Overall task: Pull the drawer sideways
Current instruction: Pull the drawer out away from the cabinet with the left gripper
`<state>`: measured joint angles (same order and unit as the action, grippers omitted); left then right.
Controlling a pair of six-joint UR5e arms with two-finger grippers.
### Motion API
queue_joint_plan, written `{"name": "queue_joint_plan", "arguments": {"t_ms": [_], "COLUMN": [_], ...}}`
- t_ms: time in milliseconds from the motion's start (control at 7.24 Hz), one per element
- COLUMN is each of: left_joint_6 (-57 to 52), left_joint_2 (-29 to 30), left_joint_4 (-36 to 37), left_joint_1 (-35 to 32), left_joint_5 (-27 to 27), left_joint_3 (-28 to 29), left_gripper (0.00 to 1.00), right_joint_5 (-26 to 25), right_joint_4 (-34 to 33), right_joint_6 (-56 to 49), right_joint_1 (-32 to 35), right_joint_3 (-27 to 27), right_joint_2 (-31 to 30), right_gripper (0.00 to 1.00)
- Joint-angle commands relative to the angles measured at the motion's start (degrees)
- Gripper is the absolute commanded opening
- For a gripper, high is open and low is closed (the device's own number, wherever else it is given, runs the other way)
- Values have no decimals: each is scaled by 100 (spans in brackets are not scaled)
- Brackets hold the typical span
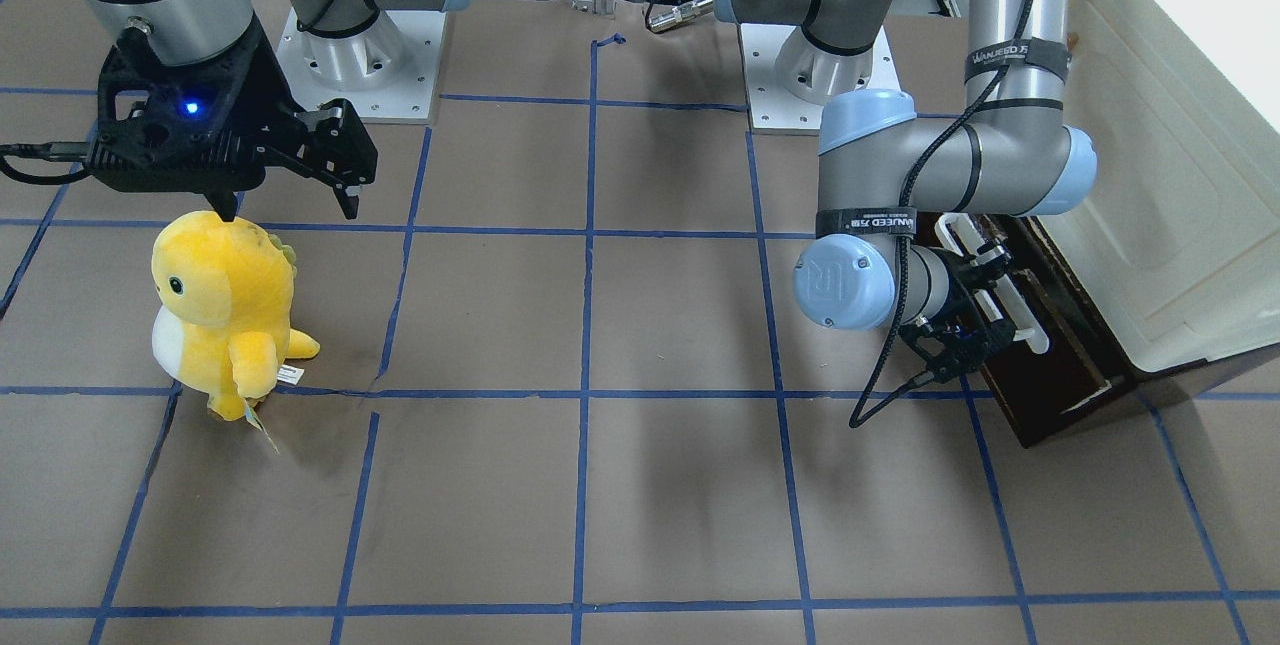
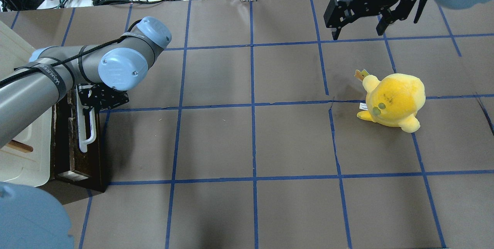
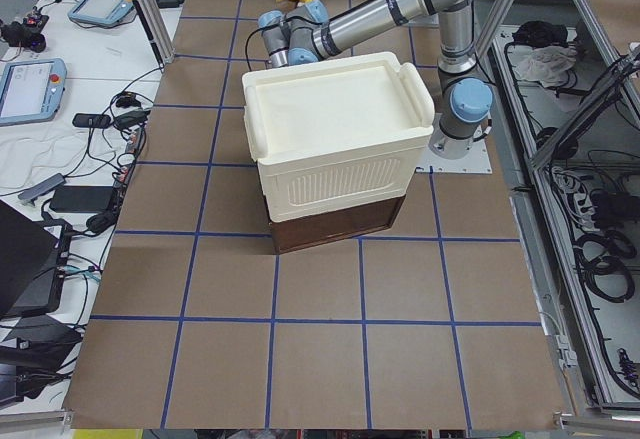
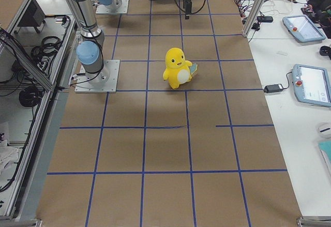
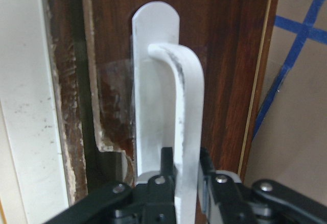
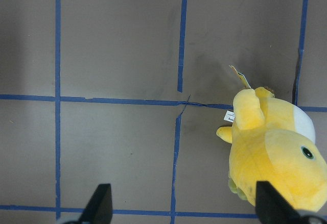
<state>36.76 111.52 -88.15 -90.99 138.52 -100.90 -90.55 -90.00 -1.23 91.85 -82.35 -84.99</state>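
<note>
Plush toy near right pincer, far from drawer

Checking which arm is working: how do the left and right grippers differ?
The left gripper has its fingers closed on the white handle of the drawer; the right gripper is open and holds nothing. The left one lies sideways, low at the drawer front; the right one points down, in the air near the yellow plush toy. Both are black two-finger grippers.

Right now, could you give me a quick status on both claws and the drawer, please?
Left claw shut on handle. Right claw open, empty. Drawer looks nearly closed. Plush far from drawer.
</note>
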Motion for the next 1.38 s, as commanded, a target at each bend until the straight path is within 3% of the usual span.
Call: {"name": "queue_joint_plan", "arguments": {"t_ms": [0,1243], "left_joint_6": [7,218], "left_joint_2": [1,62], "left_joint_4": [0,-158], "left_joint_1": [-76,-419], "left_joint_5": [0,-44], "left_joint_3": [0,141], "left_gripper": [23,24], "right_joint_5": [2,-6], "right_joint_4": [0,0], "right_joint_6": [0,0], "right_joint_1": [0,0], "right_joint_3": [0,0], "right_joint_2": [0,0], "right_gripper": [100,100]}}
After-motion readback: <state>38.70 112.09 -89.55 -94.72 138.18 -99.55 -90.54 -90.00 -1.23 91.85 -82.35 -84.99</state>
